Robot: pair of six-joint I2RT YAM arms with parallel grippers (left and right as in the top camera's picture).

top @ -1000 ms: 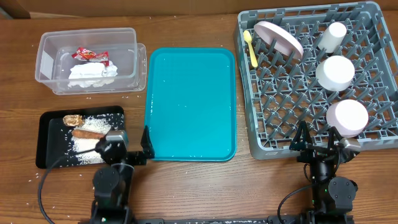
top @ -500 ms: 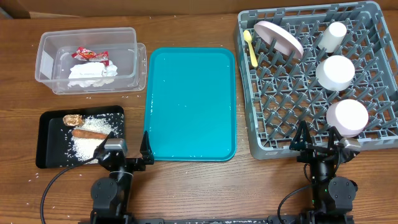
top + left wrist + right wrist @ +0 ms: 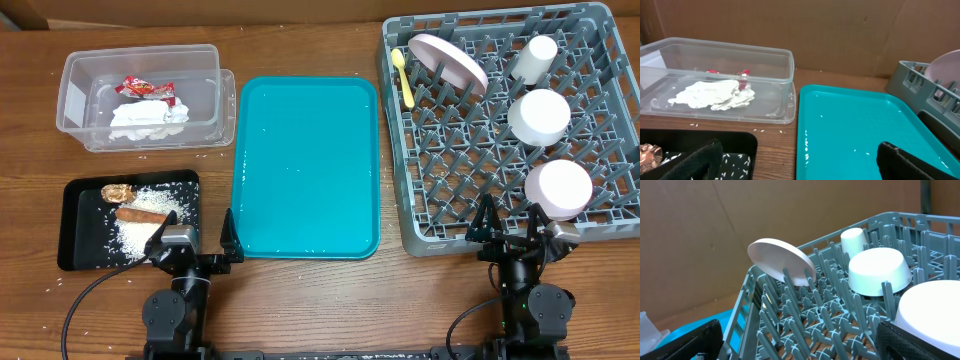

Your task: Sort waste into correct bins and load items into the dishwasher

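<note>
The grey dish rack [image 3: 600, 60] at the right holds the white plate [image 3: 447, 60], yellow spoon [image 3: 403, 74], cup [image 3: 535, 57] and two bowls [image 3: 539, 116] [image 3: 558, 188]. The clear tub [image 3: 75, 75] holds the white napkin [image 3: 148, 119] and red wrapper [image 3: 146, 89]. The black tray [image 3: 72, 240] holds brown scraps [image 3: 140, 212] and rice [image 3: 135, 237]. My left gripper [image 3: 193, 243] is open and empty at the front, between black tray and teal tray. My right gripper [image 3: 513, 228] is open and empty at the rack's front edge. The left wrist view shows the tub [image 3: 785, 75] and napkin [image 3: 712, 95]; the right wrist view shows plate [image 3: 781, 260], cup [image 3: 855, 241] and bowl [image 3: 877, 271].
A teal serving tray [image 3: 306, 160] lies in the middle with a few rice grains on it. Loose rice grains lie on the wooden table around the tub and black tray. A cardboard wall stands behind the table.
My left gripper has drawn back toward the front edge, off the black tray, and now sits between the black tray and the teal tray. The right arm has not moved.
</note>
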